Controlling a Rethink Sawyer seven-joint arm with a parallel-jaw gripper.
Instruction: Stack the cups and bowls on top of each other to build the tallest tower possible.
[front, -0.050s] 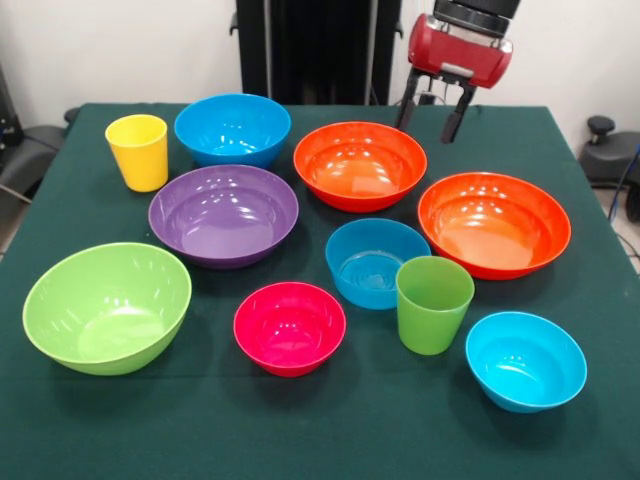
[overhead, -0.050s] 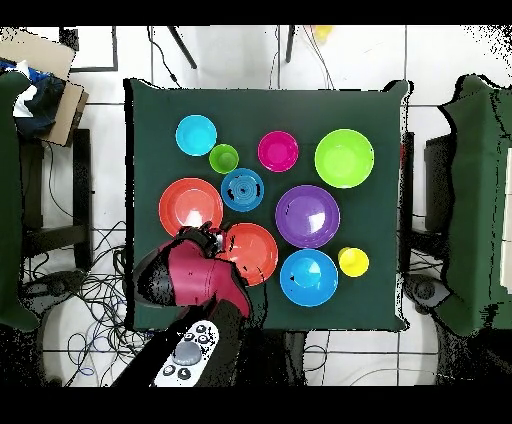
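Observation:
My gripper (front, -0.050s: 429, 118) hangs open and empty above the gap between the two orange bowls (front, -0.050s: 360, 163) (front, -0.050s: 493, 222). From overhead the gripper (overhead, -0.050s: 208, 238) sits between those orange bowls (overhead, -0.050s: 190, 206) (overhead, -0.050s: 250, 252). All the pieces stand singly and upright; no tower is in view. The yellow cup (front, -0.050s: 138, 150) is at the far left beside a blue bowl (front, -0.050s: 232, 128). The green cup (front, -0.050s: 433, 303) stands by a second blue bowl (front, -0.050s: 377, 262). The purple bowl (front, -0.050s: 223, 213), lime bowl (front, -0.050s: 107, 305), pink-red bowl (front, -0.050s: 289, 326) and cyan bowl (front, -0.050s: 525, 359) fill the nearer rows.
The table (front, -0.050s: 330, 430) wears a dark green cloth. Green-covered tables (overhead, -0.050s: 30, 200) (overhead, -0.050s: 480, 200) stand at both sides in the overhead view, with cables on the floor by the robot's base. A strip of bare cloth runs along the near edge in the front view.

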